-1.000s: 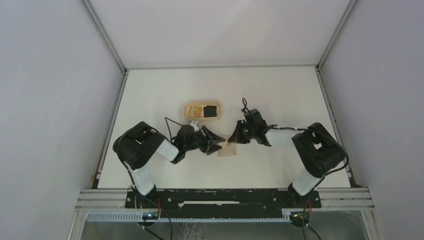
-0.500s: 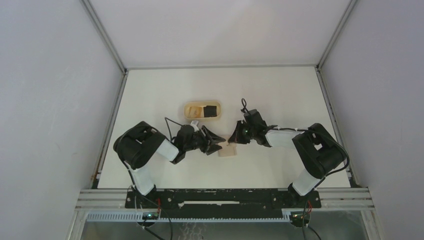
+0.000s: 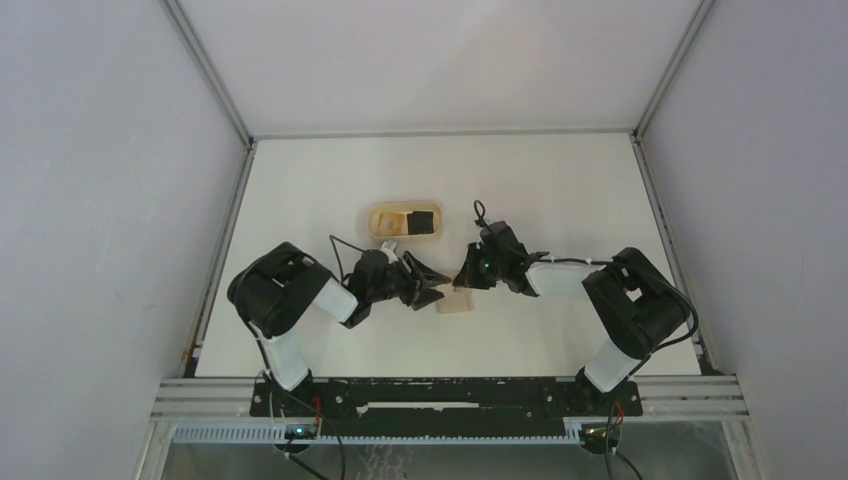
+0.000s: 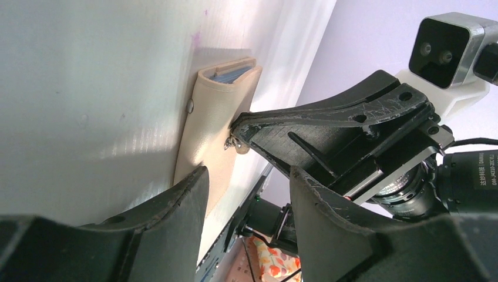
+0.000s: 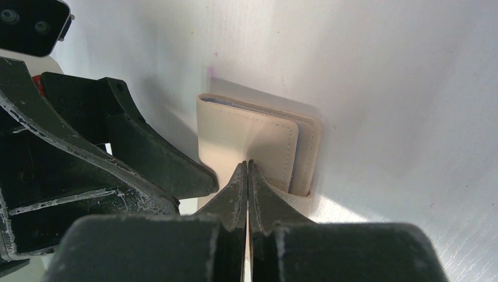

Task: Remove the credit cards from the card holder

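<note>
White desk (image 3: 560, 180) inside a grey-walled bay carries the holder (image 3: 456, 303), lying flat at front centre between the two arms, with a tray (image 3: 372, 222) well behind it. Right jaws are clenched on the holder's closure tab, drawing the flap up to a peak. Left jaws stand released at one end of the holder; contact there cannot be confirmed. Procedure, as judged: bring the left jaws down to pin the body against the desk, then raise the tab slowly across the fold, so that the flap opens and the whole holder does not lift. Pinch the tab only; a deeper bite could trap the cards (image 4: 230, 73). The left wrist view shows blue card edges in the holder's open end and a snap stud beside the right jaws' tips; the top view shows neither. The right wrist view shows the flap stitching and the exact pinch point. Only the top view shows the tray and the holder's place on the desk.
</note>
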You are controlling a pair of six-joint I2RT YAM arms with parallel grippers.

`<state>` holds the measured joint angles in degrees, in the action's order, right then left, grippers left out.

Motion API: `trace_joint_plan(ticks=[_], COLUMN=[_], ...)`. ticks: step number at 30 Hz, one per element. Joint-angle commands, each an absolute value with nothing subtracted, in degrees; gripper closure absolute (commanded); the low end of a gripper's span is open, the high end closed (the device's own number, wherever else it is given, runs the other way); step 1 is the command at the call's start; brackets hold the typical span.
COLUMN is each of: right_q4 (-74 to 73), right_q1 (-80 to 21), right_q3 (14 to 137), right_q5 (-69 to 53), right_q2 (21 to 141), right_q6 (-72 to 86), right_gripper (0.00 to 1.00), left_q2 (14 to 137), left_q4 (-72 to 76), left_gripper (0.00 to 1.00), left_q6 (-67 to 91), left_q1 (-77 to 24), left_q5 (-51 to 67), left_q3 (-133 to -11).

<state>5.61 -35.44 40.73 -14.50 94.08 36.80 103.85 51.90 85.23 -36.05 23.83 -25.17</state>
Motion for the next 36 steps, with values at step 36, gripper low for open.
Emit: trace_joint_plan(ticks=[36], right_q4=[-8.3], right_q1=[-54.3], right_q3=[43.5], right_q5=[8.6], right_q2=[98.5], right_q6=[36.3], right_gripper=[1.0], left_q2=[108.7], left_q4=[60.0], left_gripper=[0.4], left_q6=[93.6], left_q1=[-35.8], left_q5=[14.6], left_q3=[-22.9])
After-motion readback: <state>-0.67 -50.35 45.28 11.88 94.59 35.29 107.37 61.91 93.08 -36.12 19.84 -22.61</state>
